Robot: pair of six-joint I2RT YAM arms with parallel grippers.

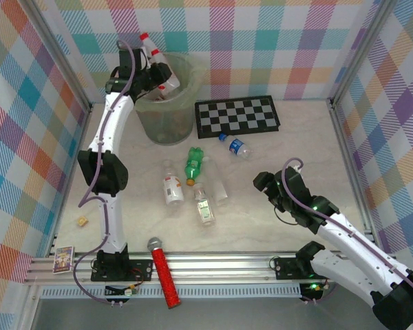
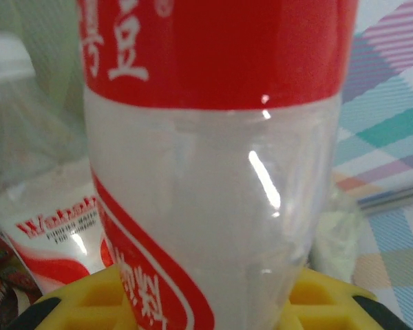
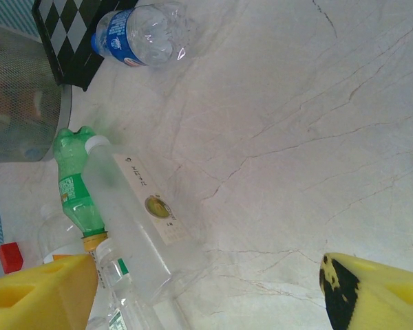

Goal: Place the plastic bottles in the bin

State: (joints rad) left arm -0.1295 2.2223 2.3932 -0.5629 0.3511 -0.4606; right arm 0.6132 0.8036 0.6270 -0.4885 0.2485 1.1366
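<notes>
The left arm (image 1: 109,137) is stretched to the far left corner of the pale marbled tabletop (image 1: 310,151). There the left jaws are clamped on a clear plastic bottle with a red-and-white label (image 2: 213,172), held at the mouth of the large round translucent pale-green plastic bin (image 1: 166,117). In the left wrist view, a second clear bottle with a red-and-white label (image 2: 51,234) sits just behind the held one.

The right jaws stand wide apart, holding nothing, above bare tabletop on the right.

Between the two arms, close together, lie four bottles:
- a green plastic bottle (image 1: 195,163)
- a clear bottle with a red-and-white label (image 1: 171,190)
- a small clear bottle with a pale label (image 1: 205,208)
- a frosted clear bottle (image 1: 220,189)

A clear bottle with a blue label (image 1: 235,146) lies just in front of the flat black-and-white chequered board (image 1: 237,115). The board sits beside the bin.
</notes>
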